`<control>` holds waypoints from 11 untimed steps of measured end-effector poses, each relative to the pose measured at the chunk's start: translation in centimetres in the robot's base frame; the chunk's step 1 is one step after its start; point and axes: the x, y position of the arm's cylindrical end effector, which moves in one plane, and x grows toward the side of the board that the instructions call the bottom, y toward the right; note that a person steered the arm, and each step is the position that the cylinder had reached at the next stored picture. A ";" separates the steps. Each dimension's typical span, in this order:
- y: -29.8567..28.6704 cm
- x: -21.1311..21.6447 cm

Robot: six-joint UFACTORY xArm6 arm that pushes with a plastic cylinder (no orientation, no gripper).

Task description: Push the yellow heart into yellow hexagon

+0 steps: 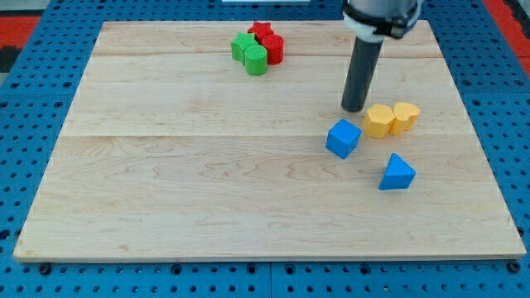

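The yellow hexagon (379, 121) and the yellow heart (406, 117) sit side by side and touching at the view's right, the heart to the right of the hexagon. My tip (354, 108) rests on the board just left of and slightly above the yellow hexagon, close to it, and above the blue cube (343, 138). The dark rod rises from the tip toward the view's top.
A blue triangular block (397, 173) lies below the yellow pair. At the view's top centre, a cluster holds a red star (262, 31), a red block (274, 49), a green block (243, 45) and a green cylinder (256, 60). The wooden board (207, 182) lies on a blue pegboard.
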 end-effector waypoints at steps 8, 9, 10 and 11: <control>6.2 4.5; 7.2 0.5; 10.1 -0.5; 14.1 3.8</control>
